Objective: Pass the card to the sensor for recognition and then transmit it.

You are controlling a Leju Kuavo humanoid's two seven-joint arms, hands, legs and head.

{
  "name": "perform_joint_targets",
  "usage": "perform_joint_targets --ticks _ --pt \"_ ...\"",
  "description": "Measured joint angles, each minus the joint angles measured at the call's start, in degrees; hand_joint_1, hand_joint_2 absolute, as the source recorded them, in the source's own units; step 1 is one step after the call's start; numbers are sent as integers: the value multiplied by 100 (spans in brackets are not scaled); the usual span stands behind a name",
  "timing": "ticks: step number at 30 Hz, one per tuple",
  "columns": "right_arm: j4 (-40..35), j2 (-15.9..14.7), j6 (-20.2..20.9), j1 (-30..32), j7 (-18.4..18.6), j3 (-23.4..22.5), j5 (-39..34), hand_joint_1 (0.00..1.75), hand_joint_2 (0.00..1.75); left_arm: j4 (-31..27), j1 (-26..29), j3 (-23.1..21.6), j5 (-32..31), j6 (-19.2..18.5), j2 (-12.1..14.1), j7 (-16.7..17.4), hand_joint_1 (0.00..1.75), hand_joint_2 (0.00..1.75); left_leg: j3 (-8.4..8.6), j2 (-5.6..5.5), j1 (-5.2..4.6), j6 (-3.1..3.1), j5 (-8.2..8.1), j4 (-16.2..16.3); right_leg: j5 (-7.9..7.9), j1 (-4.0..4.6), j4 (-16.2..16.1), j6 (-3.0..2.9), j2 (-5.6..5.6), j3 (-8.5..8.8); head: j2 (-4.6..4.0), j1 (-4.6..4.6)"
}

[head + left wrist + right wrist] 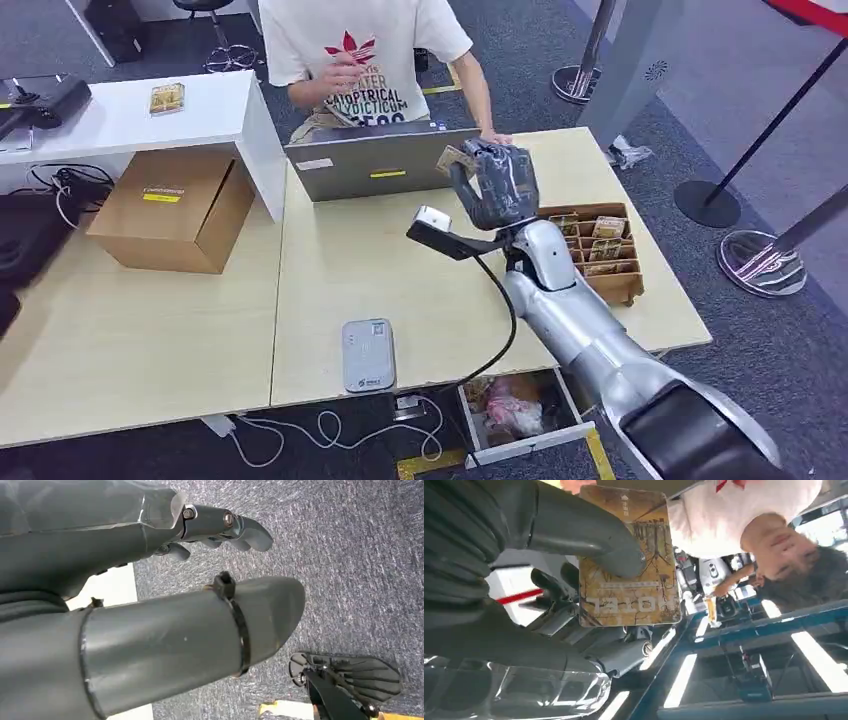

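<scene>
Above the far edge of the light wooden table (330, 300), the right hand (497, 183) was raised on its silver arm (590, 330), just in front of a grey laptop (375, 160). Its thumb and darker fingers (624, 652) pinched a brown-gold card (626, 560); the thumb pressed on the card's printed face, fingers behind it. From the head view only a corner of the card (452, 160) poked out past the hand, toward the laptop.

Sensor (368, 354), a flat grey pad, lay on the table near the robot's edge, well apart from the raised hand and card. A white cable ran from beneath the table edge near it.

Wooden slotted box (600, 250) stood to the right of the arm, holding more cards upright in its compartments.

Person in a white printed shirt (355, 50) sat behind the laptop, one hand raised to the chest, the other resting at the table's far edge near the robot's hand.

Cardboard box (175, 210) sat on the left table, beside a white desk (140, 115).

Left hand (150, 595) hung over grey carpet, thumb and fingers apart, holding nothing.
</scene>
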Motion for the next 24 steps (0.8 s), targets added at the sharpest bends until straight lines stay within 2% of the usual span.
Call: perform_joint_targets --ticks 1,3,5,9,16,24 --pt "-88 0 261 42 -51 0 -228 175 175 0 0 0 2 -2 0 0 0 0 0 0 0 0 0 0 0 0 0 0 0 0 0 2" --pt "-360 -2 1071 177 -116 6 -811 175 175 0 1 0 2 -26 2 -13 0 0 0 0 0 0 0 0 0 0 0 0 0 0 0 0" --pt "-611 -9 1613 339 -127 70 -1165 175 175 0 1 0 2 -44 4 -20 0 0 0 0 1 0 0 0 -1 1 0 -1 0 -1 0 2" --pt "-1064 -28 2366 657 -123 365 -1716 175 175 0 1 0 35 -59 7 -19 0 0 -2 0 2 0 -1 -1 -2 1 0 -1 0 -1 0 2" --pt "-1260 -28 3157 775 -81 950 -2331 175 175 0 5 2 105 -24 7 -20 0 0 -4 0 1 0 0 -1 -1 0 0 0 -1 0 0 0" --pt "-1104 -15 3542 744 -62 1578 -2753 175 175 2 10 2 68 -17 -2 -120 0 0 -4 -1 1 0 0 -1 -1 1 0 0 -1 0 0 2"
